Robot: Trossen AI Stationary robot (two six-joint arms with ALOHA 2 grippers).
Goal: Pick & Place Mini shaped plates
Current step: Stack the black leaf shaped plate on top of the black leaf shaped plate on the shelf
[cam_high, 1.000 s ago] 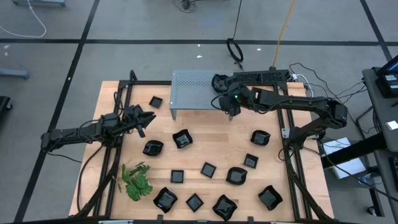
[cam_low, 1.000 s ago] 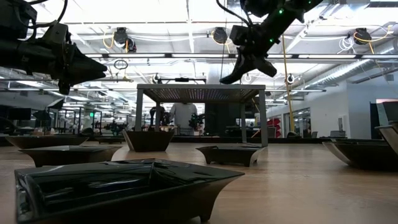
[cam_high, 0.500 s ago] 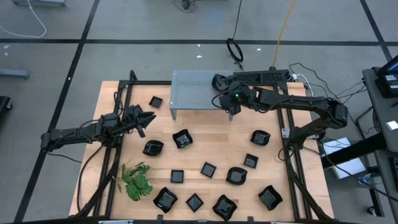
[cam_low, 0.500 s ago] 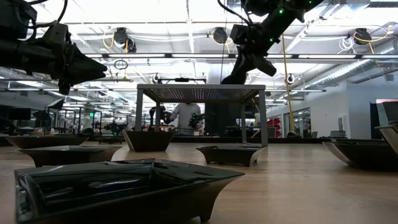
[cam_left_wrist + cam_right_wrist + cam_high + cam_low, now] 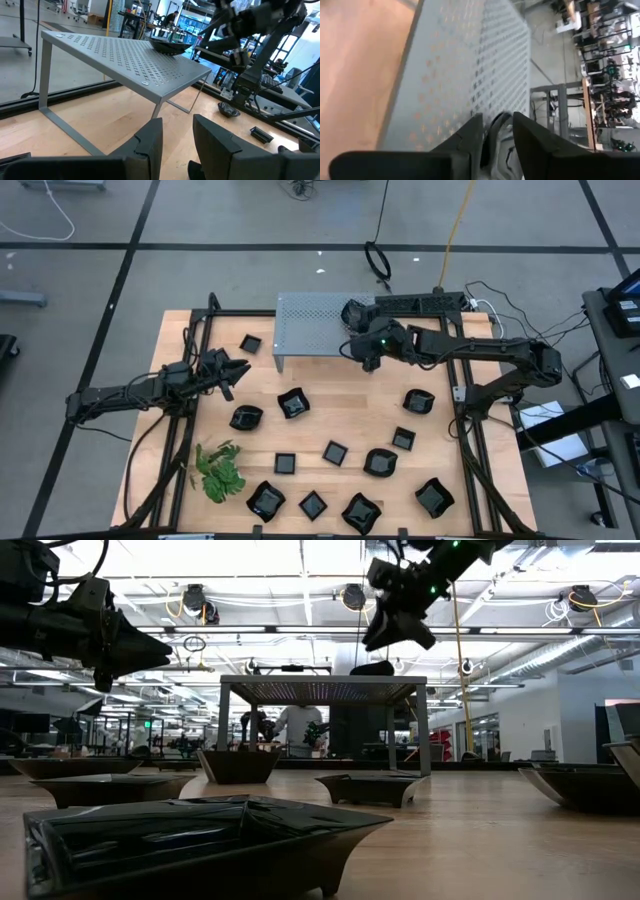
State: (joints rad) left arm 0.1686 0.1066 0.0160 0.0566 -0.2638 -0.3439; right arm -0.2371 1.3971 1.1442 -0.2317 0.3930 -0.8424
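High view, contents listed from the grey perforated metal stand [image 5: 312,327] outward.

Item 1: mini plate on the stand [image 5: 171,46], one small black dish resting on the stand's top near its right-hand end. The left wrist view shows it sitting flat on the perforated surface; the low view shows it as a dark hump [image 5: 372,668] above the stand's edge.

Item 2: right gripper [image 5: 370,361], poised over the stand's right end, just above the dish and clear of it in the low view [image 5: 385,635]. Fingers [image 5: 470,137] parted, with the dish seen in the gap between them but not clasped; nothing held.

Item 3: loose mini plates on the wooden table [image 5: 330,420], in front of the stand. One small square dish [image 5: 251,343] lies just left of the stand. A wavy-edged dish [image 5: 292,403] and a rounded dish [image 5: 246,418] lie a little in front of it. A dish [image 5: 418,401] lies off to the stand's right front. Farther out, a scattered row of squares and wavy-edged pieces runs toward the table's near edge, among them one [image 5: 336,452] and one [image 5: 432,498].

Item 4: left gripper [image 5: 232,373], waiting well to the left of the stand, above the table; fingers [image 5: 150,145] slightly parted, empty.

Item 5: green leafy sprig [image 5: 219,470], far left front of the stand, near the table's edge.
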